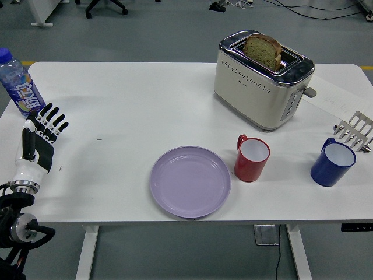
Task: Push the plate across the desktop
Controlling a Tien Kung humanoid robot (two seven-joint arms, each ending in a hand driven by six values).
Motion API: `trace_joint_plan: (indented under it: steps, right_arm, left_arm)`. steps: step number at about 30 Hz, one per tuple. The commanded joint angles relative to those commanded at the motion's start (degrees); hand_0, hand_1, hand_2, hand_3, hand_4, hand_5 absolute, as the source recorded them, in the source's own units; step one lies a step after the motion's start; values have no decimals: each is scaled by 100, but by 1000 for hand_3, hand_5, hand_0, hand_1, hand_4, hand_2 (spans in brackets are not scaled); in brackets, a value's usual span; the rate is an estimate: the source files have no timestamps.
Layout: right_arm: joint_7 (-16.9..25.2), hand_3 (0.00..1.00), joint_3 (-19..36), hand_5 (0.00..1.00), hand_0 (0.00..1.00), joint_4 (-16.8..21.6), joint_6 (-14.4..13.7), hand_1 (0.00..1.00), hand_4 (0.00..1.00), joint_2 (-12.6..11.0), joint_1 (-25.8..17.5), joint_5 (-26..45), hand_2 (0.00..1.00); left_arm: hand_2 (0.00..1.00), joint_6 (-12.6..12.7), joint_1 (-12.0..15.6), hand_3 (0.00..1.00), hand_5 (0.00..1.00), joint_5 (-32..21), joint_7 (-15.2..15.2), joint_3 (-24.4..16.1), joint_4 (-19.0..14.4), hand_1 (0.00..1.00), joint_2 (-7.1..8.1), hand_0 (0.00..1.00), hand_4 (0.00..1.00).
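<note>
From the head view, the purple plate [190, 181] lay flat on the white table [145, 99] at about 6 o'clock from the table's middle, close to the near edge, with nothing touching it. The left hand [39, 142] hung at roughly 9 o'clock of the plate, well apart from it near the table's left edge, its fingers [53, 123] straight and fanned apart, holding nothing; a water bottle [20, 86] stood just beyond it at about 11 o'clock. The right hand was not in view. A red mug [252, 157] stood just beside the plate at about 2 o'clock, seemingly a small gap away, and a blue mug [332, 163] farther off at 3 o'clock. A toaster [262, 80] with a slice of bread [263, 51] in its slot sat toward 1 o'clock, and a metal rack [354, 132] lay at the right edge. Judged from this layout, no push was under way — the hand had no contact with the plate. If any push remained to be made, the hand would have to close the wide gap first, and the red mug crowded a push to the right.
</note>
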Motion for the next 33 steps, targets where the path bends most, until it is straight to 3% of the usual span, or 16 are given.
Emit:
trace_joint_plan:
  steps: [8,33]
  right_arm:
    - [0,613,-11,317,627,0,-3,560,168,9,9,38,657]
    - [-11,612,37,318,627,0,5,560,167,31,61,-25,657]
  left_arm:
    - [796,-237,152,778,998,127,353,-483,-12,792,153,750,492]
    - [773,-505,130,761,998,485,734,-1337,-51,784,113,744,503]
